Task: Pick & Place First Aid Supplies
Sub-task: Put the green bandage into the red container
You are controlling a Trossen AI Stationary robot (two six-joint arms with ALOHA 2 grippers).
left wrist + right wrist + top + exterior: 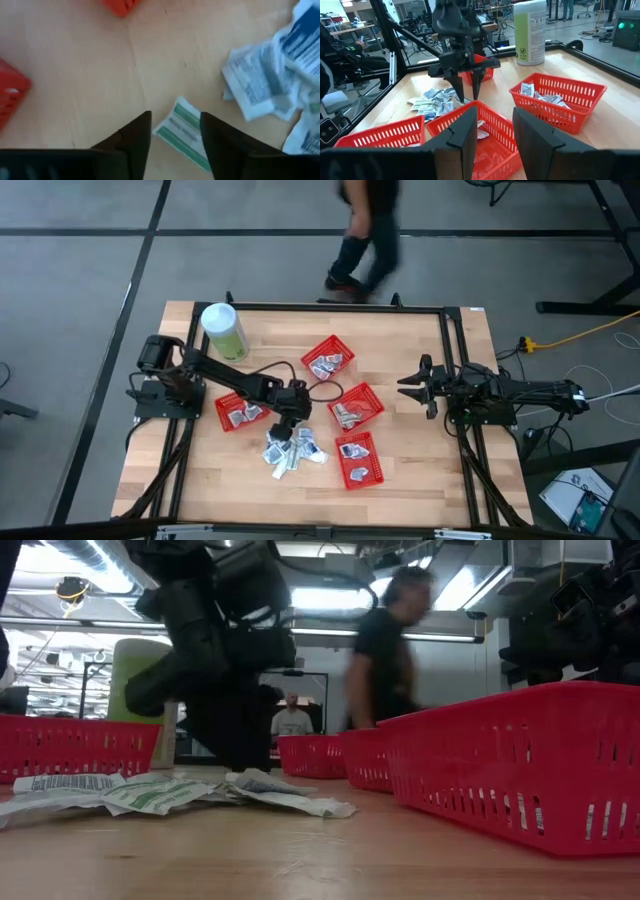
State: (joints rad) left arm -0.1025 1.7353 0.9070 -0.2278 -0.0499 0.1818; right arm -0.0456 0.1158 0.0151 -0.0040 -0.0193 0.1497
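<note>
Left dark six-joint arm reaches from the table's left edge toward the middle, wrist bent down, its two-finger left gripper pointing at the tabletop, dark fingers spread apart with a gap between them. Right dark arm waits at the right edge, right gripper aimed inward, fingers parted, holding nothing.

red baskets ring packet pile; near table edge free.
</note>
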